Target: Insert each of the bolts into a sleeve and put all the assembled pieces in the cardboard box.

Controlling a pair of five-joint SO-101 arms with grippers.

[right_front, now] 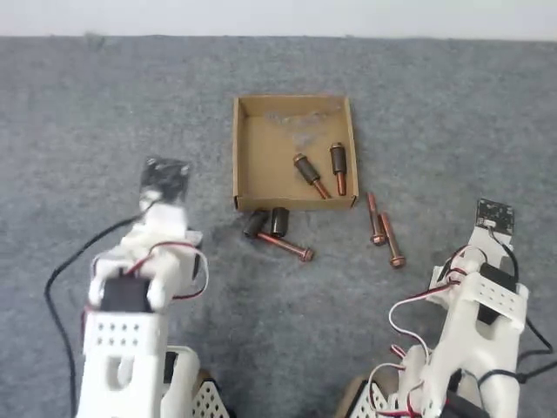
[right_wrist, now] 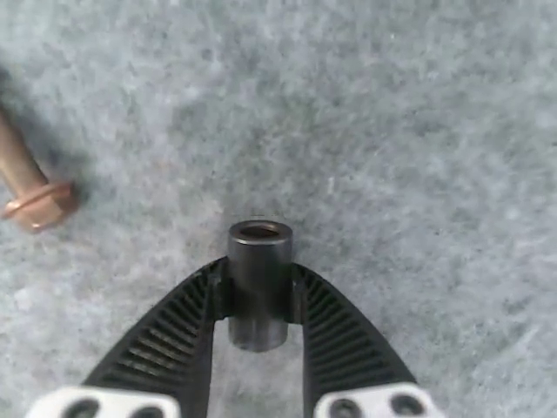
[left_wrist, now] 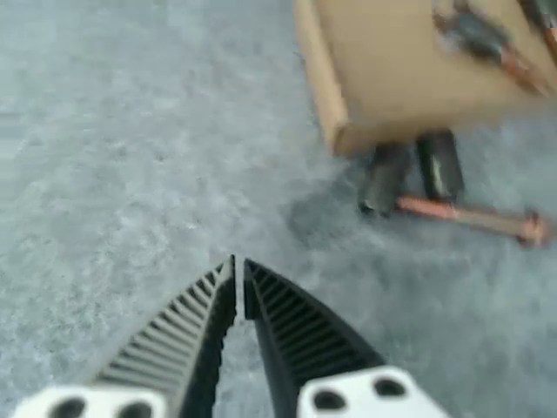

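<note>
A mottled grey is shown across the tabletop [right_front: 104, 113]. The cardboard box [right_front: 236, 157] is coloured plain tan, the bolts [right_front: 388, 233] copper, the sleeves [right_front: 278, 221] black. White arms [right_front: 122, 340] are fitted with ribbed black fingers [right_wrist: 170, 340].

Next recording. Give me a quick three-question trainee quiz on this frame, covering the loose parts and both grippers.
1. How many bare bolts lie outside the cardboard box?
2. True or false: the left gripper holds one of them.
3. What is in the right gripper? A) a bolt B) a sleeve C) nothing

Key: 1) three; 2) false, it is shut and empty; 3) B
</note>
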